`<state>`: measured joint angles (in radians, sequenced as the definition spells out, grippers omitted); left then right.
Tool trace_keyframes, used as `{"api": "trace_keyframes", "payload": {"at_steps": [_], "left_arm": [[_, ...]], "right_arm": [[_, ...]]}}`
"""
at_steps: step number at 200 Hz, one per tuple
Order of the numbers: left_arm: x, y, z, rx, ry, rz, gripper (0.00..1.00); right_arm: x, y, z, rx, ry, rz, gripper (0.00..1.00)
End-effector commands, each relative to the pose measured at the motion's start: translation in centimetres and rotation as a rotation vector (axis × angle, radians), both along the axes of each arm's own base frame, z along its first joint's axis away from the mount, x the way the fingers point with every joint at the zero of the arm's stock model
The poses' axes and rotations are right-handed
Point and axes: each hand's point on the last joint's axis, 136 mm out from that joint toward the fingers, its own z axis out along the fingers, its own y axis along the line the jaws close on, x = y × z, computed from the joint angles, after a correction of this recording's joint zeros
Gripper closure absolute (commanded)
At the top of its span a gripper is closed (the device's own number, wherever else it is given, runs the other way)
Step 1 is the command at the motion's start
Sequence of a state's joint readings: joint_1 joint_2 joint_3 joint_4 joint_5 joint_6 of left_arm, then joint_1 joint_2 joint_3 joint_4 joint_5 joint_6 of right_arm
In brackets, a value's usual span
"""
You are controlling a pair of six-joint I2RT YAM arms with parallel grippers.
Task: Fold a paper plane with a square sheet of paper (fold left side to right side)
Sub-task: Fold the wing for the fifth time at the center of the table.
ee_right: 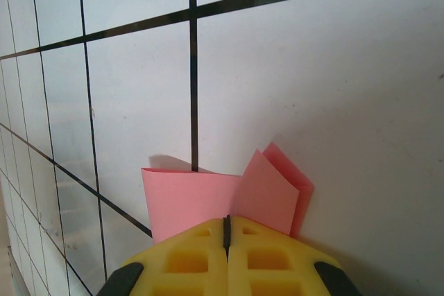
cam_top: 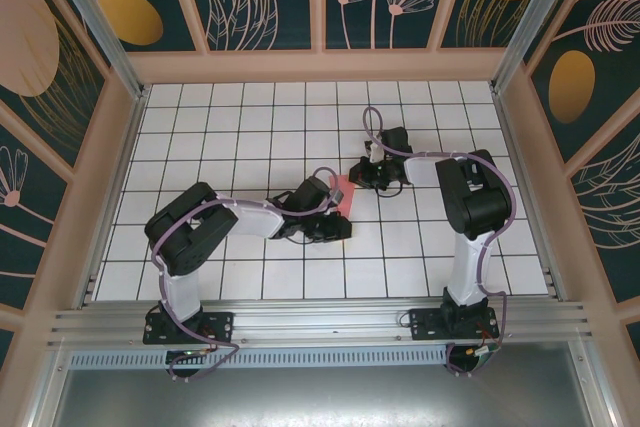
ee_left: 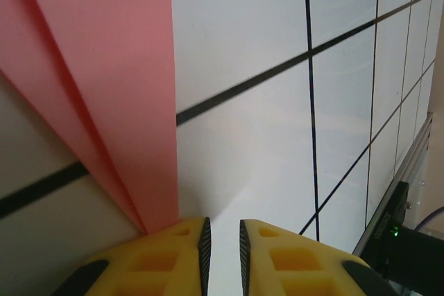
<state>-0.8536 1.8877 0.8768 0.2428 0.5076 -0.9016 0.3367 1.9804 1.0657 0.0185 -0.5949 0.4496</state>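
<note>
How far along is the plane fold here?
Done: the pink paper already carries long creases and layered folds. In hand: the right gripper, shut, sits at its folded end; the left gripper, slightly open, is beside its tip. Left: flaps stand loose, so more creasing seems needed.

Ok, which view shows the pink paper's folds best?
Left wrist: the pink paper is large and close, layered creases clear. Right wrist shows folded flaps beyond the shut right claw. Top external shows a small pink patch.
</note>
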Motion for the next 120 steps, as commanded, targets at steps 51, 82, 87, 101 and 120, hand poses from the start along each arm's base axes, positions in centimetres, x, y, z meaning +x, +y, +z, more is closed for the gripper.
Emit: {"api": "trace_keyframes", "payload": {"at_steps": [51,82,87,101,120], "left_arm": [[-4.3,1.6,-1.4,0.06,0.122,-0.042,0.78],[-1.7,1.3,2.6,0.001,0.02,-0.025,0.78],[-1.2,1.3,3.4,-0.02,0.008,-0.022,0.78],[0.0,1.0,5.2,-0.055,-0.021,-0.02,0.78],[1.0,0.4,5.5,-0.051,-0.038,-0.036,0.78]], "right_arm": [[-1.3,-1.5,-3.4,-0.117,0.074,-0.017,1.0],[-1.3,-1.4,-3.4,-0.117,0.077,-0.016,1.0],[-1.3,-1.4,-3.4,-0.117,0.078,-0.014,1.0],[-1.2,-1.4,-3.4,-0.12,0.077,-0.015,1.0],[-1.2,-1.5,-3.5,-0.125,0.078,-0.014,1.0]]}}
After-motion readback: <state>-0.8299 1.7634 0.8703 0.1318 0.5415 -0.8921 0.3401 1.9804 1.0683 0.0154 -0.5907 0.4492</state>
